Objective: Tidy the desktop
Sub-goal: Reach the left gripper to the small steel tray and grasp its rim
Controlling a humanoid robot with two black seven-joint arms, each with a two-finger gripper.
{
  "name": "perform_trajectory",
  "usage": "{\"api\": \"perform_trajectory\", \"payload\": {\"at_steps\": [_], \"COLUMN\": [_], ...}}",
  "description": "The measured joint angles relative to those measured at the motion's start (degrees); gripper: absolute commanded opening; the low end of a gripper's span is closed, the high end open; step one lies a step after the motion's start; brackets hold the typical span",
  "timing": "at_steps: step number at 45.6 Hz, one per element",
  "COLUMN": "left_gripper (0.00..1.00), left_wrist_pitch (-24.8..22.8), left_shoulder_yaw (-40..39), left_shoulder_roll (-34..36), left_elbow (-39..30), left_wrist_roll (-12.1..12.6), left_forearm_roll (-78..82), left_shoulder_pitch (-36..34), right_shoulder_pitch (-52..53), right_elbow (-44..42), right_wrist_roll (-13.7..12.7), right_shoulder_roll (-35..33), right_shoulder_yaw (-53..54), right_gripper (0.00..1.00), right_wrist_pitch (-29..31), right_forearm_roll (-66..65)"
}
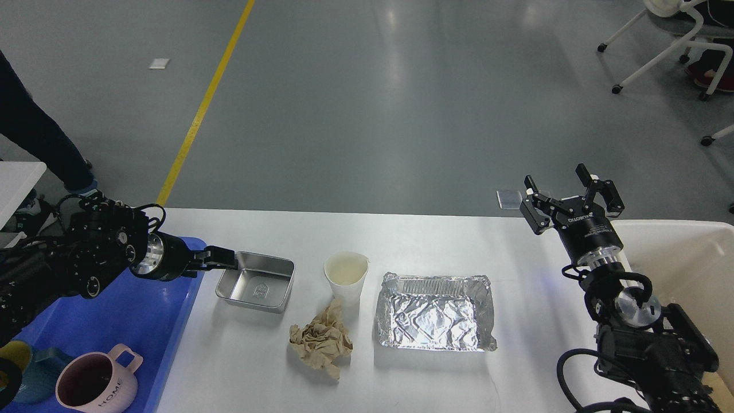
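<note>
We'd barely started: our left gripper [228, 259] was clamped on the small steel tray [256, 281] at nine o'clock, our right gripper [572, 198] hung apart, and the crumpled brown paper [320, 341], white paper cup [346, 276] and foil container [434, 312] littered the white desktop [459, 241].

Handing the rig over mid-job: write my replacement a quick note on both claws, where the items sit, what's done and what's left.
Left claw: shut on the near-left rim of the steel tin, beside the blue tray.
Right claw: open, empty, raised by the cream bin.
On the desktop: tin, paper cup, crumpled brown paper, foil tray.
Done: pink mug sits in the blue tray.
Left: all four desktop items.
</note>
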Motion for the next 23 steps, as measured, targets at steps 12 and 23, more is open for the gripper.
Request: {"api": "perform_trajectory", "payload": {"at_steps": [12, 23], "left_gripper": [0.97, 0.96], "left_wrist_pitch": [1.3, 2.4], "left_shoulder_yaw": [0.4, 0.5], "left_shoulder_roll": [-1.9, -3.3], "left_elbow": [1.0, 2.6], "left_wrist_roll": [0.3, 0.9], "left_forearm_roll": [-0.1, 0.0], "left_shoulder_pitch": [0.9, 2.4], "right_shoulder_pitch": [-0.2, -0.3], "right_elbow": [0.0, 0.0], "right_wrist_roll": [0.0, 0.0], "right_shoulder_roll": [-0.1, 0.0], "right_shoulder_yaw": [0.0, 0.0], "right_gripper": [1.0, 1.0], "right_wrist_pitch": [0.0, 0.0], "right_forearm_roll": [0.0, 0.0]}}
